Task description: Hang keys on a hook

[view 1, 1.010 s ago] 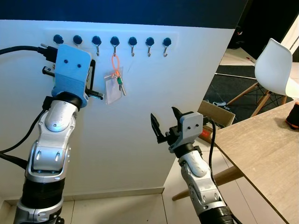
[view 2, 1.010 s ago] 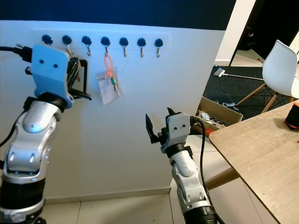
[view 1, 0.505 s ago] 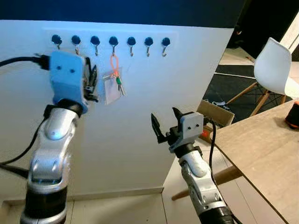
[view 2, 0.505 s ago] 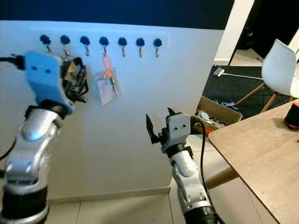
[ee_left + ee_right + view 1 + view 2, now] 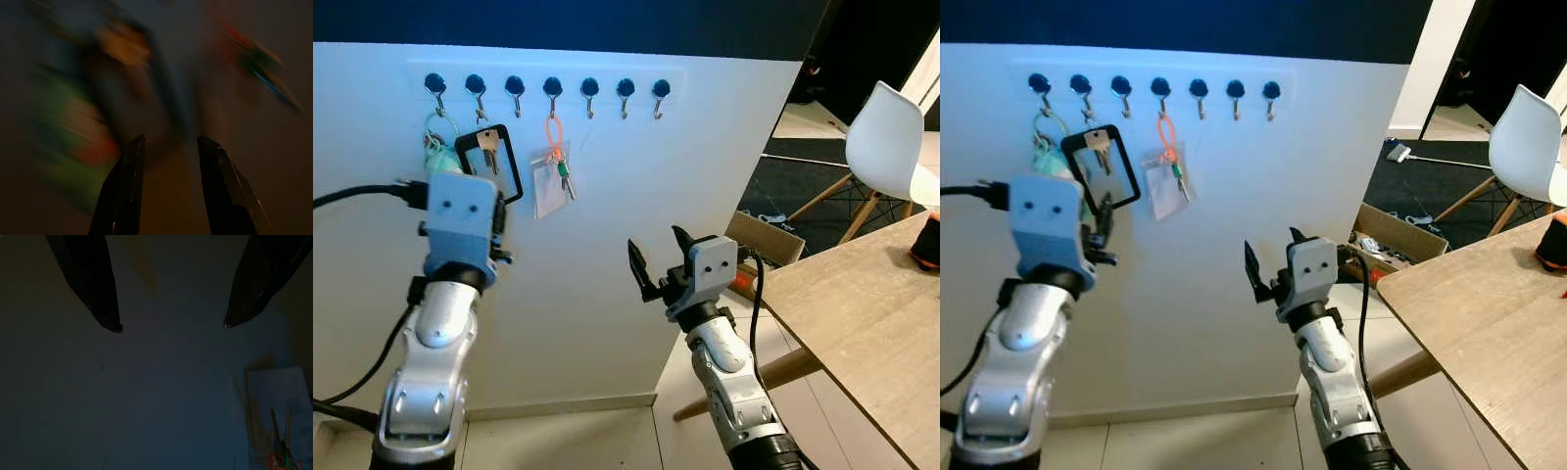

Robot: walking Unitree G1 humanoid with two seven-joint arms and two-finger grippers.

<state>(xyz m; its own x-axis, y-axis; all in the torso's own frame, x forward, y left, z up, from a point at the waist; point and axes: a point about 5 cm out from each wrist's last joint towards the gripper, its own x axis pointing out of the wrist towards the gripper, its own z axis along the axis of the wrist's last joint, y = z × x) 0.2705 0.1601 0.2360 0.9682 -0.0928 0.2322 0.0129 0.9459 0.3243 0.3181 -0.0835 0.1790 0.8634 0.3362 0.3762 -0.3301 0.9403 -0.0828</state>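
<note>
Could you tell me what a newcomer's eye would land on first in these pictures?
Probably the row of seven hooks high on the white wall, with a key on a black loop hanging from the second hook, between a green bunch and an orange-looped tag with keys. Just below the black loop, the left gripper hangs open.

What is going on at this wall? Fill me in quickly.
The robot is at a row of wall hooks. A key on a black loop hangs from the second hook, between a greenish bunch and an orange-looped set with a clear tag. The left end effector sits just below the black loop, fingers apart, not gripping it. The right end effector is held open in mid-air, away from the wall, beside a wooden table.
</note>
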